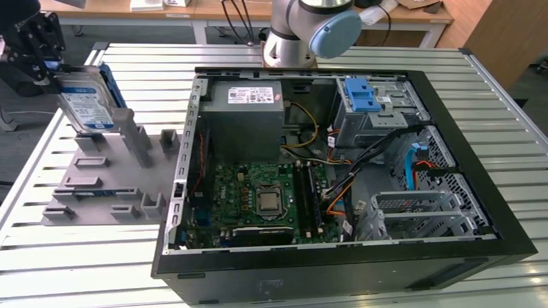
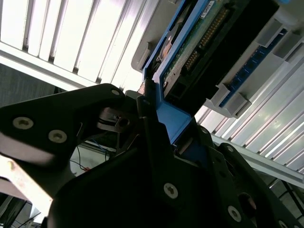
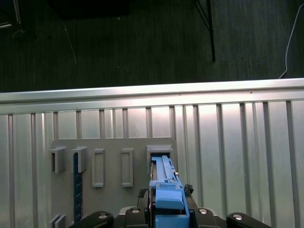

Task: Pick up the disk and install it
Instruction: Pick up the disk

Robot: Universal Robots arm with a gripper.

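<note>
At the exterior view's left, the gripper [image 1: 58, 67] is clamped on the disk [image 1: 86, 102] (upright, label showing) - its lower edge is just over the grey slotted rack [image 1: 94, 199]. Rightward lies the open computer case [image 1: 342, 273].

You're in a robotics lab: an opened desktop computer case [image 1: 342, 266] lies on a slatted aluminium workbench [image 1: 77, 269], with cable-strewn wooden desks [image 1: 111, 8] behind it.
</note>
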